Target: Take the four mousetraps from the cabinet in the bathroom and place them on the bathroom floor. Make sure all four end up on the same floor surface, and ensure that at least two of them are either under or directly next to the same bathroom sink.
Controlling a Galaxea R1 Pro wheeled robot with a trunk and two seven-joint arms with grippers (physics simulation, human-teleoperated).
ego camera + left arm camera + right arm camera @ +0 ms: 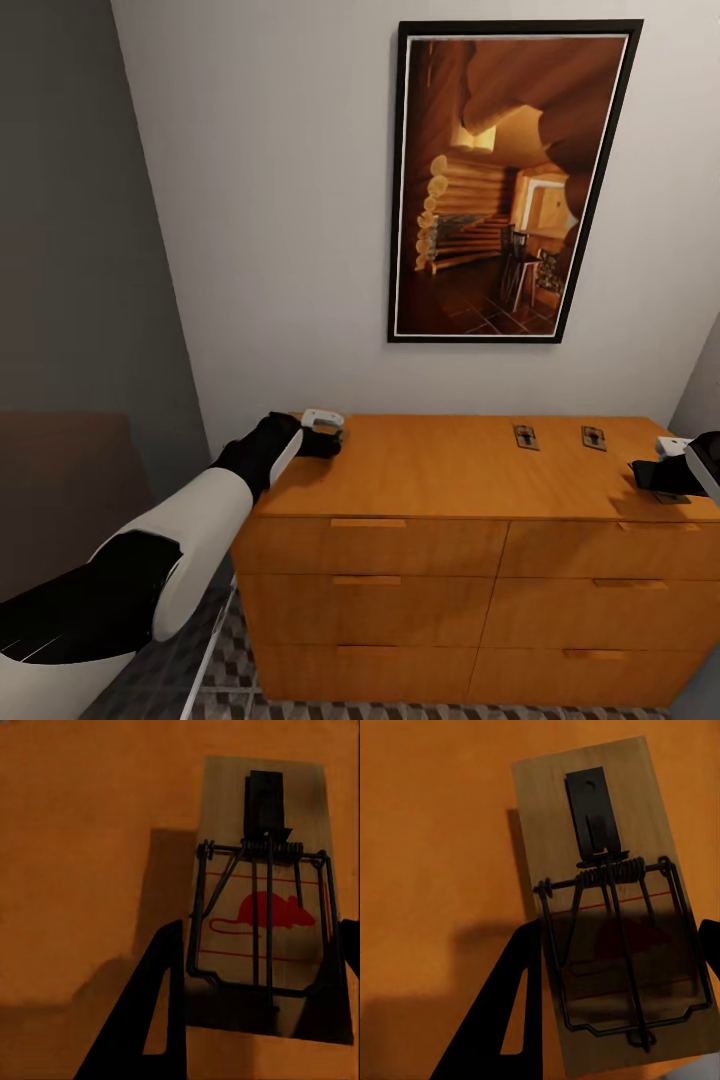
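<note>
Cabinet (400, 480): orange-brown, under framed picture (508, 180).
Mousetraps: two (526, 436) (594, 438) at 2 o'clock on top.
Left claw (325, 428): 10 o'clock corner.
Right claw (668, 455): 3 o'clock edge.

soft, even room light; wrist views dimmer, dark gripper shadows across the cabinet (440, 480) top, slightly blurry.
</note>
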